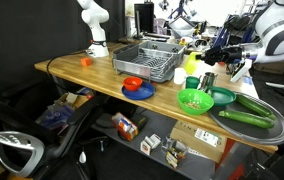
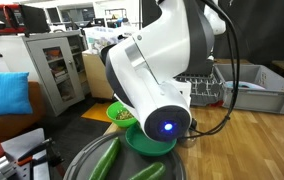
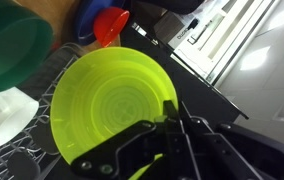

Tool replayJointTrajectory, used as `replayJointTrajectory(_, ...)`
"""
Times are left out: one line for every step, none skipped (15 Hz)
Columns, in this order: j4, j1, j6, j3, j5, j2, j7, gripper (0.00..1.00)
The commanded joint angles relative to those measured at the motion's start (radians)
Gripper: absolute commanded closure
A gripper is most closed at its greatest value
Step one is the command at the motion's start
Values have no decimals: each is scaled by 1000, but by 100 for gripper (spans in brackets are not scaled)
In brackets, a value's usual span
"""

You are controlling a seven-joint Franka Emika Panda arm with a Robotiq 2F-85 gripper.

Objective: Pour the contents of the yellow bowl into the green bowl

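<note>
Gripper [image 3: 170, 122]: closed on the rim of the yellow bowl [image 3: 112, 105], with dark fingers [image 3: 132, 150] pinched at the near edge in the wrist view.
Yellow bowl: held off the table and tipped, its inside turned to the wrist camera. Nothing is seen in it. In an exterior view [image 1: 191, 63] it is found behind the white cup.
Green bowl: set on the wooden table [image 1: 82, 75] near the front edge, just beside a teal bowl [image 1: 223, 98]. Small light tan bits are seen inside. It is partly hidden by the arm in an exterior view [image 2: 116, 112].
Red bowl [image 1: 132, 83]: placed on a blue plate [image 1: 142, 92], beside the dish rack [image 1: 147, 62].
Cucumbers [image 1: 247, 112]: laid on a round tray [image 1: 272, 128] at the table's end.
</note>
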Motion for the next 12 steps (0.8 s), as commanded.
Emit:
replayJointTrajectory(-12, -18, -56, 1, 38, 3, -51, 99)
replayJointTrajectory(-13, -17, -63, -1, 42, 3, -55, 99)
replayJointTrajectory(-15, -17, -66, -2, 45, 3, -58, 99)
replayJointTrajectory(-17, -15, -63, -4, 47, 2, -59, 99)
replayJointTrajectory(-18, -14, -62, -5, 48, 1, -60, 99)
replayJointTrajectory(-20, -12, -55, -7, 47, -1, -60, 99)
replayJointTrajectory(-20, -10, -47, -10, 43, -3, -58, 99)
replayJointTrajectory(-21, 7, 3, -16, 26, -9, -47, 99)
replayJointTrajectory(-21, 15, 34, -18, 18, -11, -43, 99)
replayJointTrajectory(-20, 27, 72, -19, 7, -18, -39, 99)
replayJointTrajectory(-20, 38, 111, -18, -4, -26, -41, 99)
replayJointTrajectory(-21, 53, 160, -17, -12, -38, -41, 99)
